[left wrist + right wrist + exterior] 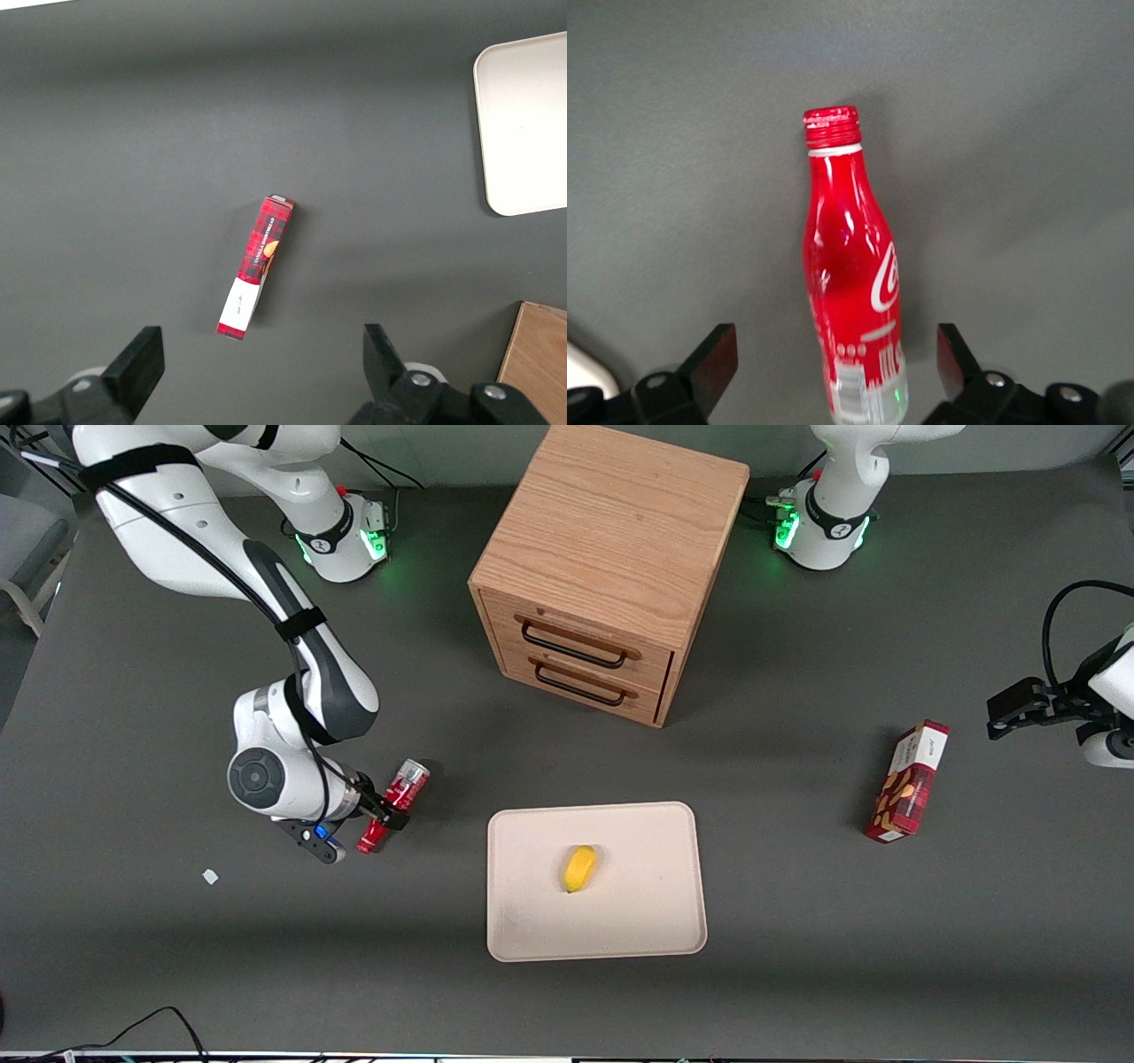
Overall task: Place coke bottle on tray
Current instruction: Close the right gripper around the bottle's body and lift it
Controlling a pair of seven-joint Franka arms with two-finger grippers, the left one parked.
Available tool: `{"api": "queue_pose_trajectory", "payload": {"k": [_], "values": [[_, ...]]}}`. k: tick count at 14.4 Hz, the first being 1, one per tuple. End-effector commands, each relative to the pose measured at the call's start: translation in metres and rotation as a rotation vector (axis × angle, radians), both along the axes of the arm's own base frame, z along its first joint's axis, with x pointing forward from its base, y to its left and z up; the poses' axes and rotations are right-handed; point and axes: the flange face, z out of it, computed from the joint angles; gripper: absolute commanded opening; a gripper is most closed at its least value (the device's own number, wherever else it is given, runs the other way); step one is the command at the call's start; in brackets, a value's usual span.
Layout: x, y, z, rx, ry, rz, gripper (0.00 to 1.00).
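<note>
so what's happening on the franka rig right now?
The right arm's gripper is at the coke bottle, which lies on the table toward the working arm's end; in the wrist view the jaws stand open on either side of it, not yet closed. The tray sits apart from the bottle, nearer the front camera than the wooden drawer cabinet, with only a yellow fruit on it. A red snack box lies toward the parked arm's end.
</note>
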Motion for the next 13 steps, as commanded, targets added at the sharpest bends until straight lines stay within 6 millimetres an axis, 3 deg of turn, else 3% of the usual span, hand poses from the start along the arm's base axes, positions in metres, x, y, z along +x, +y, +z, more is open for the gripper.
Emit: {"api": "queue_pose_trajectory", "payload": {"k": [1, 5, 6, 7, 8, 11, 13], "values": [[-0.003, 0.003, -0.021, -0.026, -0.034, -0.025, 1.0], [-0.01, 0.003, -0.043, -0.02, -0.039, -0.032, 1.0], [-0.011, 0.003, -0.044, -0.021, -0.036, -0.028, 0.71], [-0.011, 0.003, -0.044, -0.027, -0.039, -0.02, 0.24], [-0.011, 0.003, -0.044, -0.032, -0.041, -0.013, 0.0], [-0.011, 0.004, -0.042, -0.031, -0.045, -0.001, 0.0], [-0.01, 0.013, -0.03, -0.021, -0.057, 0.016, 0.0]]}}
